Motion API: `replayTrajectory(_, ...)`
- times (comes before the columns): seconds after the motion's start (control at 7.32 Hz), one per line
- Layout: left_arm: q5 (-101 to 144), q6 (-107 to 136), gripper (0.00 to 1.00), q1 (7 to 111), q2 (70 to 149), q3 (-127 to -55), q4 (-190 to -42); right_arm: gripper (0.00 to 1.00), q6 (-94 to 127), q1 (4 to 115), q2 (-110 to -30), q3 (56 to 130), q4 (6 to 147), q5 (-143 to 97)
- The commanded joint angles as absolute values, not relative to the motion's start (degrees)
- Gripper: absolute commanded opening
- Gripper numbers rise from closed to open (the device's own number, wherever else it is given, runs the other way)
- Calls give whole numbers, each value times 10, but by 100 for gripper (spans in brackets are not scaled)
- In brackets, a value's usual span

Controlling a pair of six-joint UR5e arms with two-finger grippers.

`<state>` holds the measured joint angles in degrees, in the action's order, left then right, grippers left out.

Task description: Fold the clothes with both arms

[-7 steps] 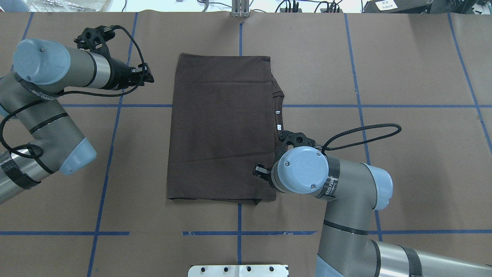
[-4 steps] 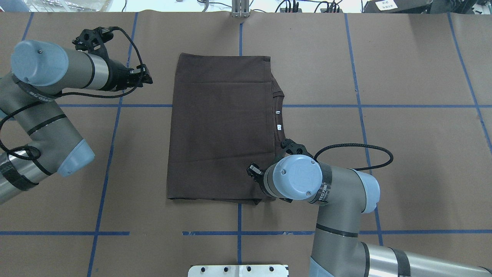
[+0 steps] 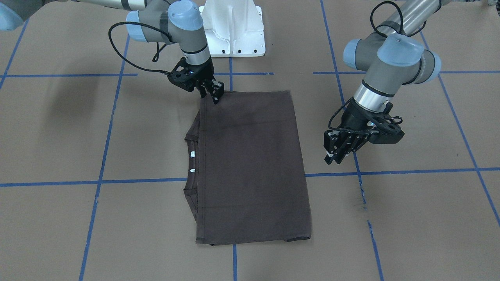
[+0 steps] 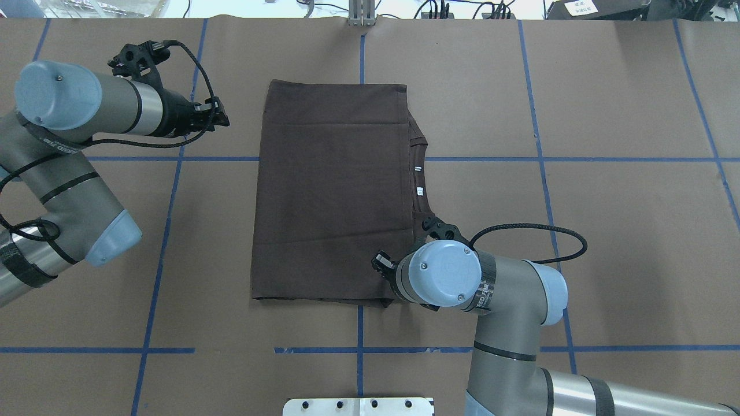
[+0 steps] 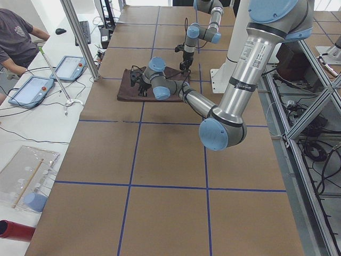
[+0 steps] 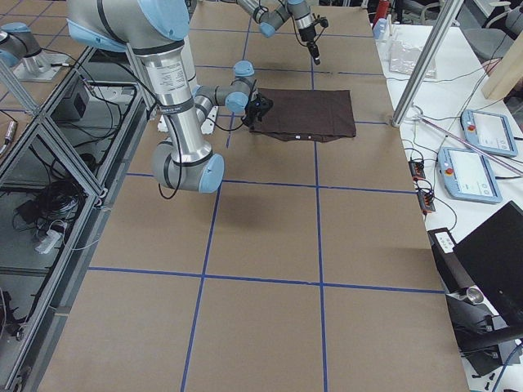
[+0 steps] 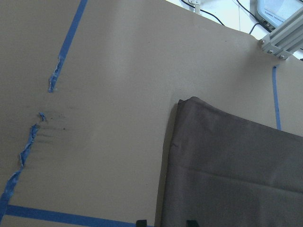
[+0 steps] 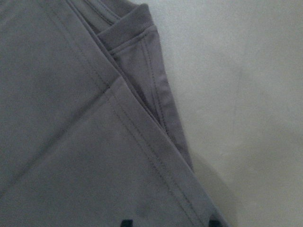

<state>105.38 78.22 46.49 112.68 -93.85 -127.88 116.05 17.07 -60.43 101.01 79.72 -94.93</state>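
Desk (image 4: 607, 242): brown paper cover with a blue tape grid. It carries only the garment and holds no container.

T-shirt (image 4: 332, 196): lies flat at the desk centre, folded to a neat rectangle. The collar (image 4: 417, 144) shows along the edge on the robot's right.

Right claw (image 3: 211, 95): lowered onto the T-shirt corner nearest the robot, on the collar side. The right wrist view shows its tips apart with cloth between them, not yet clamped.

Left claw (image 4: 222, 117): hangs above bare paper beside the far left corner, clear of the cloth. Its tips stand a narrow gap apart and hold nothing.

Step in hand: judged to be a grip on the near right corner to start a further fold.

Method:
- Several stacked hems meet at that corner, so the lower tip should slide under the whole stack before closing.
- The left claw should take a matching corner, so the edge rises level and the layers do not shear.
- A low carry would spare the folds already made.

Clear tray (image 5: 26, 178): sits on the white side desk, well apart from the work. It appears to hold a thin stick (image 5: 29, 184) and a pale blue item (image 5: 34, 201), too small to identify.

Neck tags (image 4: 420, 190): white, exposed at the collar.
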Motion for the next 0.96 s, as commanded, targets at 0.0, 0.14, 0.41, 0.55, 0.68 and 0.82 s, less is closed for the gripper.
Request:
replayTrajectory(0.0,1054,782,40,465,1126,-939,-1279,65,1158,175,-603,1002,796,-949)
replayTrajectory(0.14,1054,782,40,465,1126,-939,-1279,66,1160,174,-600,991,795,-950)
replayTrajectory(0.41,1054,782,40,465,1125,-946,-1279,22,1161,174,-599,991,795,-951)
replayTrajectory(0.55,1054,782,40,465,1119,-947,-1279,0,1157,174,-599,990,795,-952)
replayTrajectory(0.68,1054,782,40,465,1118,-950,-1279,0,1151,174,-599,990,795,-954)
replayTrajectory(0.82,1054,782,40,465,1118,-950,-1279,0,1151,174,-599,991,795,-955)
